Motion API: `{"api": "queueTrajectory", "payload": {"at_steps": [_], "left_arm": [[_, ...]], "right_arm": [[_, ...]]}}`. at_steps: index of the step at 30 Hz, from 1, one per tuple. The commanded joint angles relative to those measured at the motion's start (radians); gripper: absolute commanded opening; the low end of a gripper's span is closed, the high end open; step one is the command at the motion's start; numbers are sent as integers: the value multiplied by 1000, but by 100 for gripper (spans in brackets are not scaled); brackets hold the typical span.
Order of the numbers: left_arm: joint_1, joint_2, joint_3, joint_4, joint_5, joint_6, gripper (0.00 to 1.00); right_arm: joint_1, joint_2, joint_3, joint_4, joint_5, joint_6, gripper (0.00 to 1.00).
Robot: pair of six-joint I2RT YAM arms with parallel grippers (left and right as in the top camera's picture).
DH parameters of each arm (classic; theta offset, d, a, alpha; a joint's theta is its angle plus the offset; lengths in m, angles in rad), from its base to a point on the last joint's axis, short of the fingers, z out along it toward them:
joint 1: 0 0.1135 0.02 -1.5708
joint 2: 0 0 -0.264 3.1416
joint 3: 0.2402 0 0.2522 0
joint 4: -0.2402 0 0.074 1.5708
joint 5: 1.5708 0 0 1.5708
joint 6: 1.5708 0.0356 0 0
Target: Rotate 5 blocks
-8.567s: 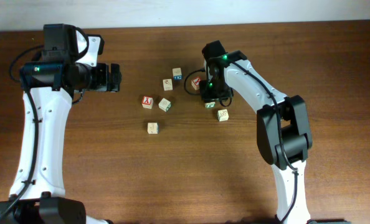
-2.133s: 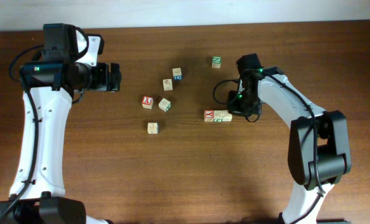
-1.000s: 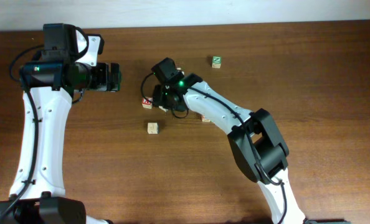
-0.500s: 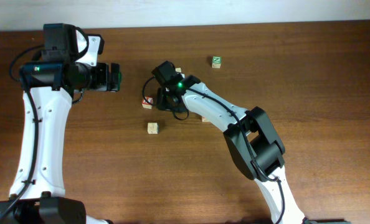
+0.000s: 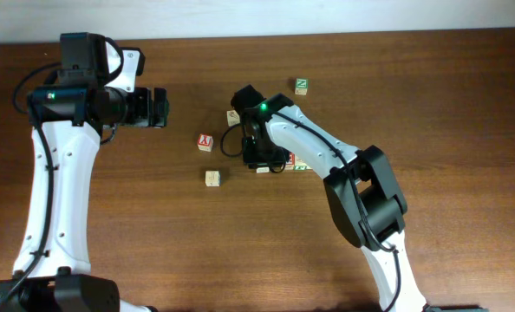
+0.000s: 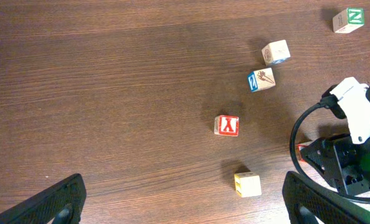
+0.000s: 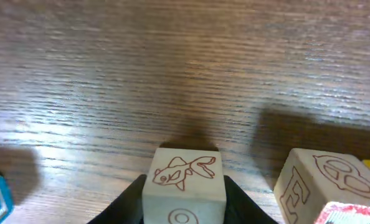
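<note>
My right gripper (image 5: 259, 158) (image 7: 184, 208) is shut on a pale block (image 7: 184, 180) with a red fish drawing on its upper face; from overhead the gripper hides most of it. Just to its right stands another block (image 7: 314, 180) with a red-outlined E, part of a short row (image 5: 294, 162). A red Y block (image 5: 205, 142) (image 6: 227, 126) and a yellowish block (image 5: 212, 178) (image 6: 248, 185) lie to the left. One more pale block (image 5: 233, 117) (image 6: 261, 79) sits farther back. My left gripper (image 5: 158, 107) (image 6: 185, 205) hangs open above the table, holding nothing.
A green-framed Z cube (image 5: 301, 85) (image 6: 348, 19) stands at the back right. In the left wrist view a cube with a blue side (image 6: 276, 52) lies near the back. The right arm (image 5: 327, 152) stretches across the table's middle.
The right gripper closed on the fish block near the red Y and has carried it right and toward the front, beside the row of blocks. The left arm has not moved.
</note>
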Motion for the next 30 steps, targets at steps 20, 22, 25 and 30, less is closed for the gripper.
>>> {"api": "queueTrajectory", "payload": {"at_steps": [20,22,25,30], "left_arm": [[3,6,19,2,14,-10,99],[3,6,19,2,14,-10,99],[3,6,19,2,14,-10,99],[3,6,19,1,14,-10,99]], "right_arm": [[58,-7,41,40,-62,-137,22],[53,-7,8,52,-11,-137,22],[40,-7,5,43,26,-137,21],[26,-6,4,36,63,-136,20]]}}
